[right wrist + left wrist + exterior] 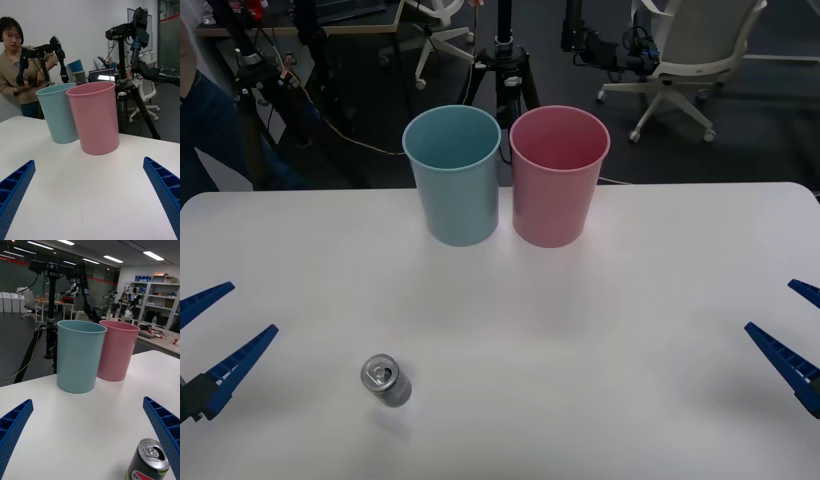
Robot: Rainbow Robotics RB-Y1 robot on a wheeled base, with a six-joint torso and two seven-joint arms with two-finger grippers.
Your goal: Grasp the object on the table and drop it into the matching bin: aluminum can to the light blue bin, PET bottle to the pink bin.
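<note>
I am working in a robotics lab set in an open office hall. Behind my white table [660, 300] stand black camera tripods [503, 60] and jointed robot arms on stands [140, 41], with cables trailing over the dark floor. White swivel office chairs [700, 50] sit about. Long ceiling light strips [112, 258] run overhead, metal shelves hold boxes [153, 288], and workbenches [165, 339] carry bottles and tools.
</note>
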